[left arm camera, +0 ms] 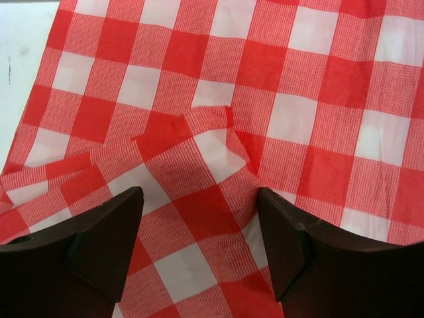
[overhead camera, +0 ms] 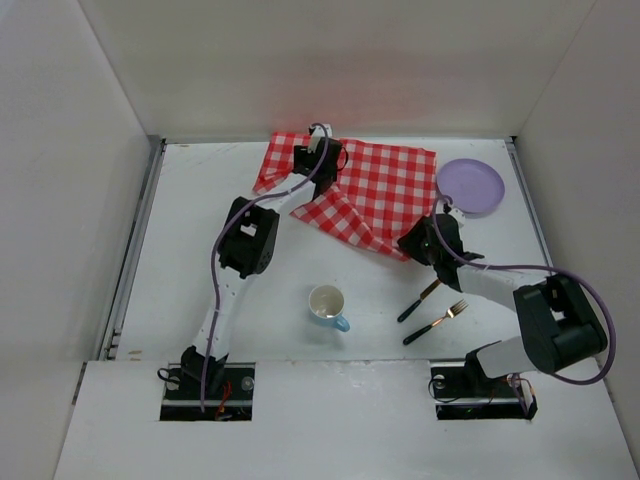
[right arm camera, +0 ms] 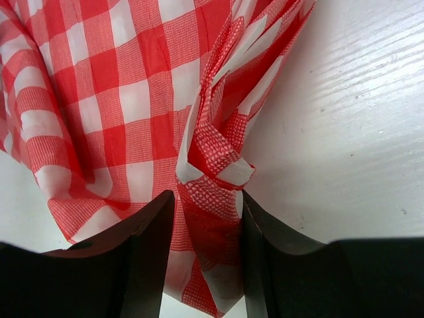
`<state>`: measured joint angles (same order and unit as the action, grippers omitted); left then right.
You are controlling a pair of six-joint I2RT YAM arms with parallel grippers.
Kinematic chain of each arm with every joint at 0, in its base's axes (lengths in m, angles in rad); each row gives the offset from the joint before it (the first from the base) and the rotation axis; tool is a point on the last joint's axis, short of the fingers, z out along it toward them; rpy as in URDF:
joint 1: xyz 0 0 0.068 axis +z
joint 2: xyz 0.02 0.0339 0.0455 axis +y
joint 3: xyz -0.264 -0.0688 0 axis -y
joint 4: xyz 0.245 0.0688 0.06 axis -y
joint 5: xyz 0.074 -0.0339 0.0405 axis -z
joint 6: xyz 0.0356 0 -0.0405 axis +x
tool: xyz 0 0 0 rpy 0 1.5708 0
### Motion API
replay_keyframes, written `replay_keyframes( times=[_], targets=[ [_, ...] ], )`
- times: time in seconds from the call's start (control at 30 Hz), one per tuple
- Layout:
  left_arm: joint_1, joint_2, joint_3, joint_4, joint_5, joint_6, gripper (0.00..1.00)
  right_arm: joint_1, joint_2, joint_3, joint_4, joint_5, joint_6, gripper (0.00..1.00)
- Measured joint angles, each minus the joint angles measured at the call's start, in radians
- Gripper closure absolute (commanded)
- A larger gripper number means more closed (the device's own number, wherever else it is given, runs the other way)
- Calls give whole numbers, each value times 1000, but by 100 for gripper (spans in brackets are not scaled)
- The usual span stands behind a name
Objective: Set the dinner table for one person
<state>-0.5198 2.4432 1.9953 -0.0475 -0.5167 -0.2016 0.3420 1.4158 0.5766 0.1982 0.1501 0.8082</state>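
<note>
- The dinner table fills the view, and the checked cloth lies rumpled at its far middle.
- Our right gripper pinches a bunched cloth corner, which we judge is to pull it flat.
- Our left gripper hangs spread above a wrinkle, holding nothing.

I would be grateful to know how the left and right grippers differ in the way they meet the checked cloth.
The left gripper holds its fingers wide apart over a raised wrinkle of the checked cloth; the right gripper has its fingers closed on a bunched fold of it. The left gripper is at the cloth's far left part, the right gripper at its near right corner. Both have dark fingers.
</note>
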Motion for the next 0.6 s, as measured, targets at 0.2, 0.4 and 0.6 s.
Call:
replay_keyframes(
  times=[0.2, 0.4, 0.6],
  targets=[
    [21, 32, 40, -18, 0, 16, 60, 0, 1, -5, 22, -26, 0, 52],
    [37, 32, 39, -21, -2, 15, 89, 0, 6, -5, 39, -35, 0, 52],
    [45, -72, -126, 31, -8, 3, 95, 0, 6, -5, 43, -38, 2, 67]
  ],
)
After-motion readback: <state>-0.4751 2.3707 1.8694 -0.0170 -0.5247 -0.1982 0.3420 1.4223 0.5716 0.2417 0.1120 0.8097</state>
